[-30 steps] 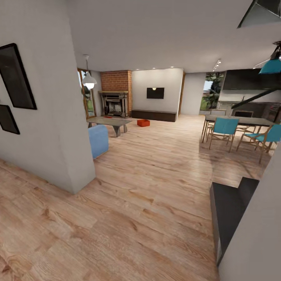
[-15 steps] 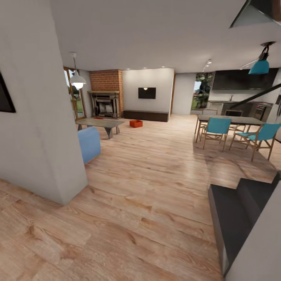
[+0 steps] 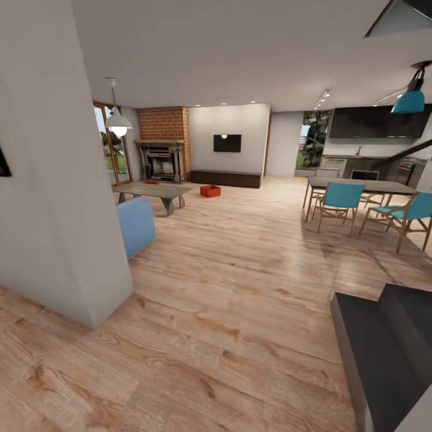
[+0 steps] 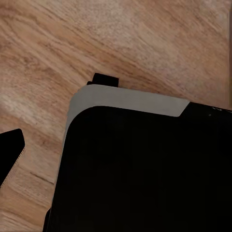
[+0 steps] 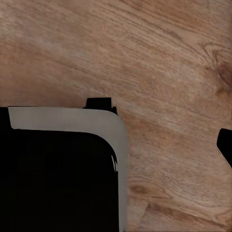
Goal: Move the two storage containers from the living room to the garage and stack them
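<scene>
1. Looking fwd from the head view: living room ahead, light wood-plank floor [image 3: 240,288] running from the foreground to the far wall.
2. Storage container [image 3: 210,191]: orange-red open bin, on the plank floor at the far end, just right of the low grey bench [image 3: 153,191] and in front of the dark low cabinet [image 3: 225,178] under the wall TV [image 3: 227,143].
3. 2nd red item [image 3: 151,182]: small red patch past the bench, near the brick fireplace [image 3: 161,159]; too small to ID as a container.
4. White wall corner [image 3: 66,198] fills the left foreground; blue sofa [image 3: 137,225] end sits just behind it.
5. White pendant lamp [image 3: 118,124] hangs above the bench area.
6. Right side: dining table [image 3: 360,185] w/ teal chairs [image 3: 337,201]; teal pendant [image 3: 410,101] above; dark stair steps [image 3: 384,348] in the right foreground.
7. Left wrist view: dark robot body panel [image 4: 145,169] w/ grey edge over plank floor. One black fingertip [image 4: 9,150] of the left tool at the frame edge; opening: cannot tell.
8. Right wrist view: same kind of dark panel [image 5: 53,179] over planks. One black fingertip [image 5: 226,145] of the right tool at the edge; opening: cannot tell.
</scene>
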### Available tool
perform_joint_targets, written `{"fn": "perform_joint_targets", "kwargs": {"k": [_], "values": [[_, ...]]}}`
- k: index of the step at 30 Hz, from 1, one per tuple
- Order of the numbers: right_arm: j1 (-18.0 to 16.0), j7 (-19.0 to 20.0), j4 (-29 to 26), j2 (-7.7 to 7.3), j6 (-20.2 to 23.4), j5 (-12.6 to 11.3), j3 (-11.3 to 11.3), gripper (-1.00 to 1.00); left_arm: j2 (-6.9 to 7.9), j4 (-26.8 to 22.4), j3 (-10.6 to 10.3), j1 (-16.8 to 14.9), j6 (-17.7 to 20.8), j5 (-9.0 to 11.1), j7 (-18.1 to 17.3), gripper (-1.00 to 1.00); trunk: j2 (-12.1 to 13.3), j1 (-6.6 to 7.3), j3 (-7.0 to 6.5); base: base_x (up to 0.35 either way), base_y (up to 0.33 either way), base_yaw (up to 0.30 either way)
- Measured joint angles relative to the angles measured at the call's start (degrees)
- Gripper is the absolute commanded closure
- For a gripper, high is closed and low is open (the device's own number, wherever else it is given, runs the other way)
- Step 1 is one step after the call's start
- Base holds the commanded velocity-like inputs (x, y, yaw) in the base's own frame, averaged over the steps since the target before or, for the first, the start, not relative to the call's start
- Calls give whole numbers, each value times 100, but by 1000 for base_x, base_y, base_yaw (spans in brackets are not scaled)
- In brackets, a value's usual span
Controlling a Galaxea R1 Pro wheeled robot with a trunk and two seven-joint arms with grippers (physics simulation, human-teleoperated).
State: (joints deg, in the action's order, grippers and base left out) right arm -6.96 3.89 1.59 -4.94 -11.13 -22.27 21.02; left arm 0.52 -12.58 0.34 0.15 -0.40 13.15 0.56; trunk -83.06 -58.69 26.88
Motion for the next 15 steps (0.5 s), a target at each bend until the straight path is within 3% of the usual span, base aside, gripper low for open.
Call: {"fn": "perform_joint_targets", "kwargs": {"k": [15], "values": [[0,-5,0,1,-8,2,0,-100,2,0,0,0,0,6,0,-100,0,0,0,322,2,0]]}}
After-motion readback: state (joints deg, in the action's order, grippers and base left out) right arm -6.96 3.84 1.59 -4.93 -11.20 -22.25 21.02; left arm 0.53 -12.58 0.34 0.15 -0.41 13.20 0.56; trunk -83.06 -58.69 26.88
